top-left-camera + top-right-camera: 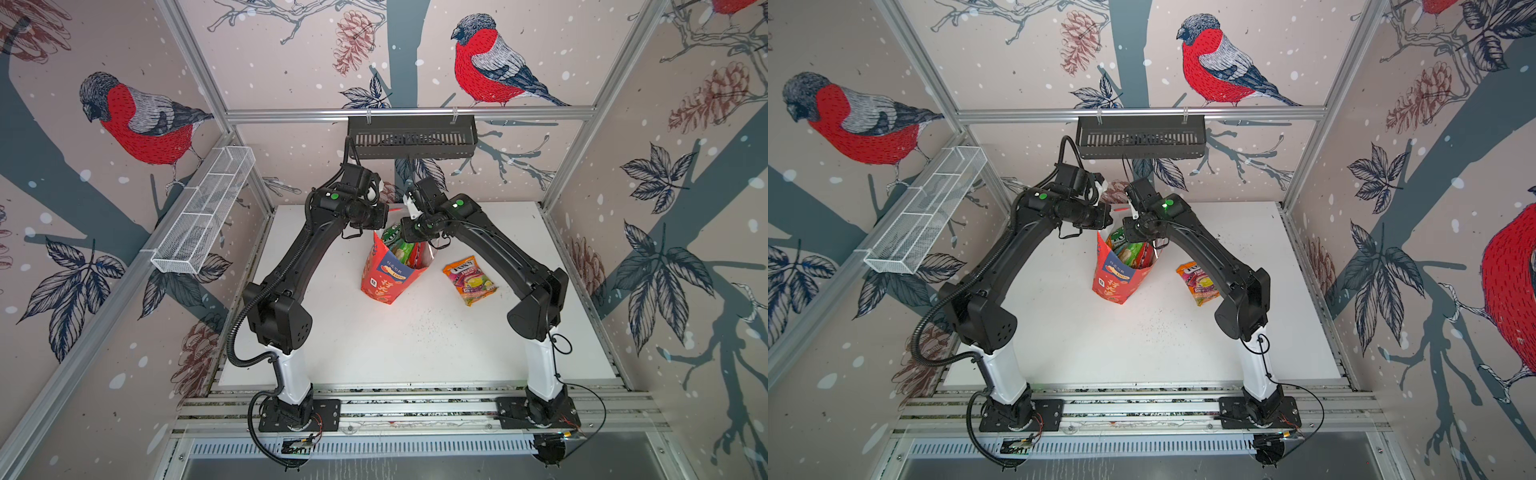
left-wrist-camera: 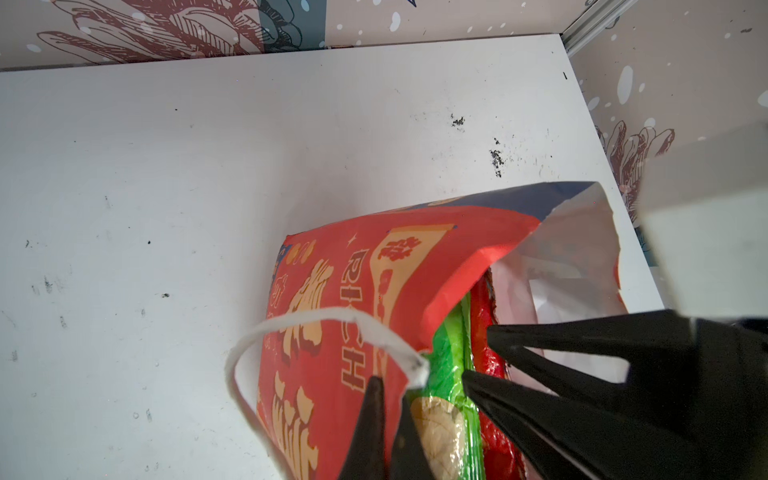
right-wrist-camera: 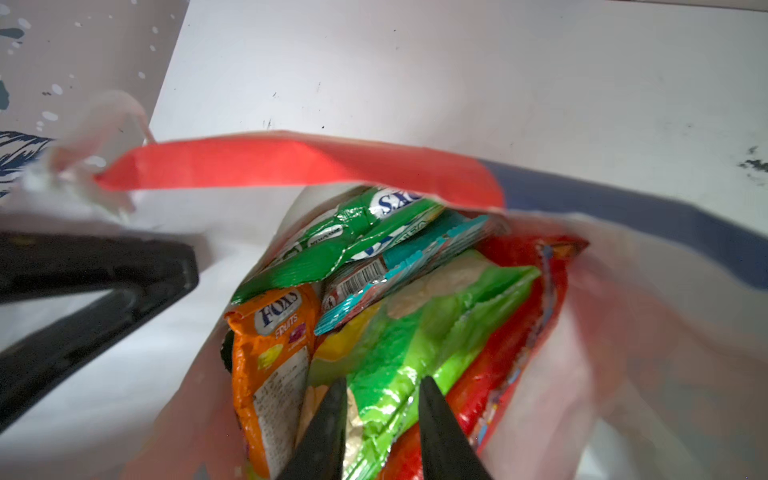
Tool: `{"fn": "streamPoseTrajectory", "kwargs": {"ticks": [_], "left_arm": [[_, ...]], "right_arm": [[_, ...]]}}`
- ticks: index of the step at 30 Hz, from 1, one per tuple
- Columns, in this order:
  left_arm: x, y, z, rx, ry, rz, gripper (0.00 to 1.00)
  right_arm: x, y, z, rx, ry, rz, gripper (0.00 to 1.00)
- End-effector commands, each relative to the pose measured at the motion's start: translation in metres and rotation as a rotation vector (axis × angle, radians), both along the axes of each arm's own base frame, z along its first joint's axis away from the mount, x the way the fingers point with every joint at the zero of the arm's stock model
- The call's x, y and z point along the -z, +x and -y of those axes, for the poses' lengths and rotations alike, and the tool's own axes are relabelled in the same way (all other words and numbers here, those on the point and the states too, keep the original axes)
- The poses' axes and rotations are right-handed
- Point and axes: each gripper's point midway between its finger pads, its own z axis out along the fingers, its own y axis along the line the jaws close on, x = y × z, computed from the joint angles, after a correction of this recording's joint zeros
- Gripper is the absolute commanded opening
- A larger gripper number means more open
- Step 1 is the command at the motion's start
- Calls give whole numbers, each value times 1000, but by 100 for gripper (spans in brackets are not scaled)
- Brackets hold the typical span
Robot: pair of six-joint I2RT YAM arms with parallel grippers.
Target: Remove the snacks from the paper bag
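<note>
The red-orange paper bag [image 1: 388, 282] [image 1: 1117, 282] stands upright and open in the middle of the white table. My left gripper [image 2: 390, 390] is shut on the bag's wall [image 2: 345, 291] at the rim, beside a white cord handle [image 2: 316, 318]. My right gripper [image 3: 382, 382] reaches down into the bag and is part open over the top edge of the green chip bag [image 3: 415, 332]. Beside that lie the large red packet [image 3: 519, 332], an orange Fox's pack [image 3: 270, 353], a green pack [image 3: 332, 245] and a teal one [image 3: 407, 262]. Another Fox's pack [image 1: 469, 280] [image 1: 1198, 282] lies on the table right of the bag.
A white wire basket [image 1: 203, 216] hangs on the left wall and a black basket [image 1: 411, 137] on the back rail. Dark crumbs [image 1: 432, 328] speckle the table [image 1: 374, 353] in front of the bag. Both arms arch over the bag from the sides.
</note>
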Motion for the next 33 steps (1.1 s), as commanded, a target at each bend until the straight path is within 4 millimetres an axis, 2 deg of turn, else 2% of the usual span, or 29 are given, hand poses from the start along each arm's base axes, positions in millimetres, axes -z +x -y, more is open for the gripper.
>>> {"fn": "streamPoseTrajectory", "kwargs": {"ticks": [1, 5, 11, 13, 22, 33], "left_arm": [[-24, 1, 13, 39, -78, 79, 0], [-20, -2, 17, 48, -77, 69, 0], [-18, -5, 23, 61, -82, 61, 0], [-16, -6, 24, 63, -78, 52, 0], [-15, -7, 25, 86, -69, 45, 0], [-13, -7, 29, 112, -73, 38, 0]], "right_arm": [[-4, 2, -11, 27, 92, -21, 33], [0, 6, -18, 73, 168, -32, 34], [-11, 14, -26, 123, 330, -17, 35], [-9, 15, -25, 143, 357, -13, 36], [-7, 31, -9, 274, 381, 65, 39], [7, 47, -4, 352, 373, 107, 39]]}}
